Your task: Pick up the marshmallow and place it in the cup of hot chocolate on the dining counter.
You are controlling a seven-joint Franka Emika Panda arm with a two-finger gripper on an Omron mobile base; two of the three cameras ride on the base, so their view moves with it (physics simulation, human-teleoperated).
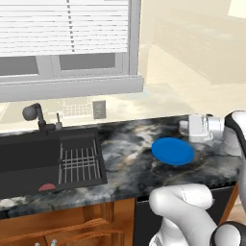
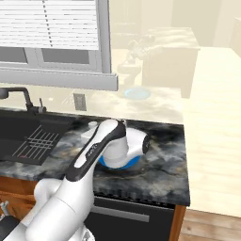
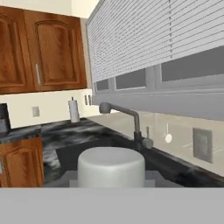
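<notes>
The marshmallow [image 3: 111, 167], a stubby white cylinder, sits between my fingertips in the hand view, and my gripper [image 3: 111, 177] is shut on it. From the left base view, the gripper [image 1: 185, 127] hovers above the marbled sink counter [image 1: 129, 166], pointing left, just behind the blue round plate [image 1: 173, 151]. In the right base view my forearm covers most of the plate [image 2: 123, 165], and the gripper [image 2: 89, 133] peeks out on its left. The cup of hot chocolate is out of view.
A black sink [image 1: 29, 163] with a wire rack [image 1: 79, 163] and dark faucet [image 1: 36, 115] takes up the counter's left part. Behind it runs a window with blinds [image 1: 62, 29]. Wood cabinets [image 3: 39, 48] line the far wall. The counter ends on the right [image 2: 186, 160].
</notes>
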